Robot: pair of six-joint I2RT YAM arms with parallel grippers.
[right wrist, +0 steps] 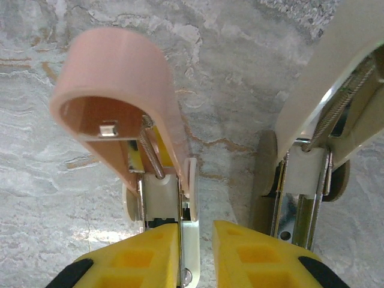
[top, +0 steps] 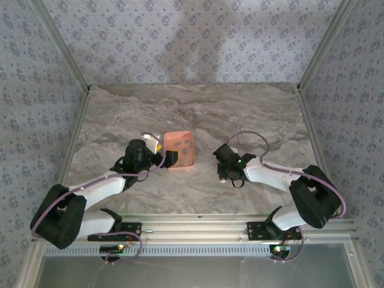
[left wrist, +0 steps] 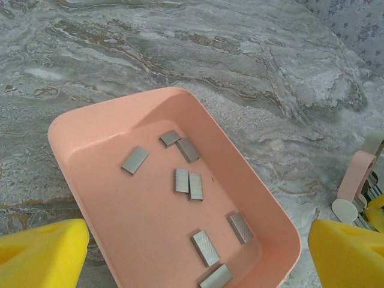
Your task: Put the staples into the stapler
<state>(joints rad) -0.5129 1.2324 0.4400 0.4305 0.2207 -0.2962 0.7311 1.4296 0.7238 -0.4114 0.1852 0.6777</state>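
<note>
The right gripper (right wrist: pixel 195 240) hovers at the stapler's near end, fingers almost together. The stapler's pink lid is swung open, baring a spring, above the marble table (right wrist: pixel 240 54). The left gripper (left wrist: pixel 198 258) hangs spread wide over the tray (left wrist: pixel 90 138), where the staples (left wrist: pixel 195 186) lie scattered.

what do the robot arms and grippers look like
The left arm and right arm have white links, bulky black joints and a lilac cable looping alongside. A small green light glows near the right wrist. The left gripper and right gripper have blocky yellow fingertips, the right's with square recesses.
</note>
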